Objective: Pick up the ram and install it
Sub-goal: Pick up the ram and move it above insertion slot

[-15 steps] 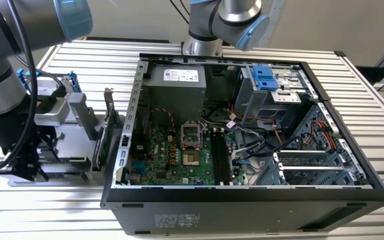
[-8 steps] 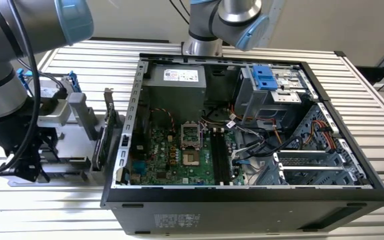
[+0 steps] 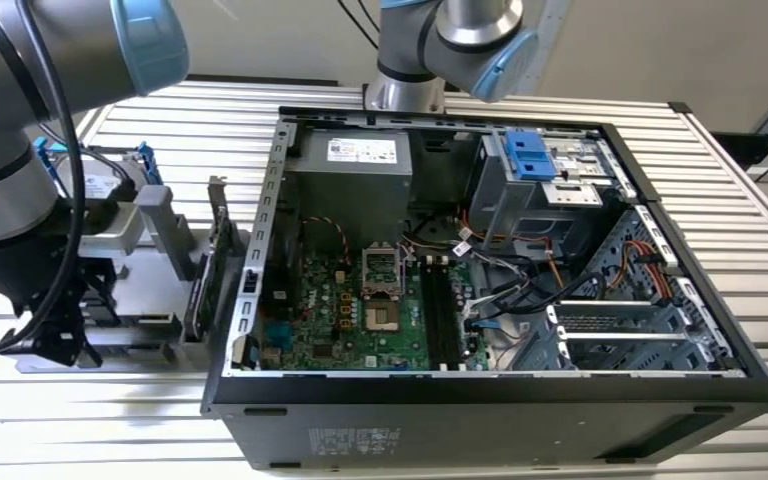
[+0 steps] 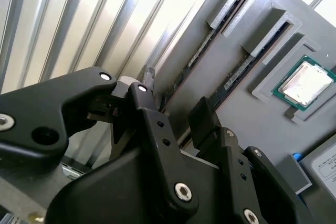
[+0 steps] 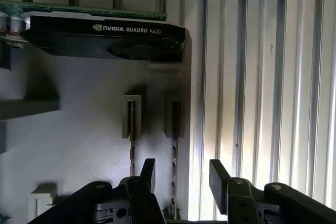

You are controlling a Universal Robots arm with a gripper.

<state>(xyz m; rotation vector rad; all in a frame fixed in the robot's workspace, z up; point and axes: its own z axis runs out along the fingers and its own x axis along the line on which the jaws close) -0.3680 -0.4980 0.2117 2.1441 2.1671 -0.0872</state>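
Spotting the ram (image 5: 174, 161) standing on edge in a slot of the grey holder (image 5: 79, 129), a second stick (image 5: 132, 150) just beside it. Straddling that ram with the gripper (image 5: 184, 177) — claw spread, one finger on each side. Farther along the holder, a black graphics card (image 5: 105, 35); off to the exterior view's right — the open computer case (image 3: 491, 420).

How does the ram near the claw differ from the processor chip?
The ram is long and narrow; the processor chip is square. The ram stands on edge; the chip lies flat, silver top showing. The open claw is by the ram, away from the chip. Both sit in the gray holder.
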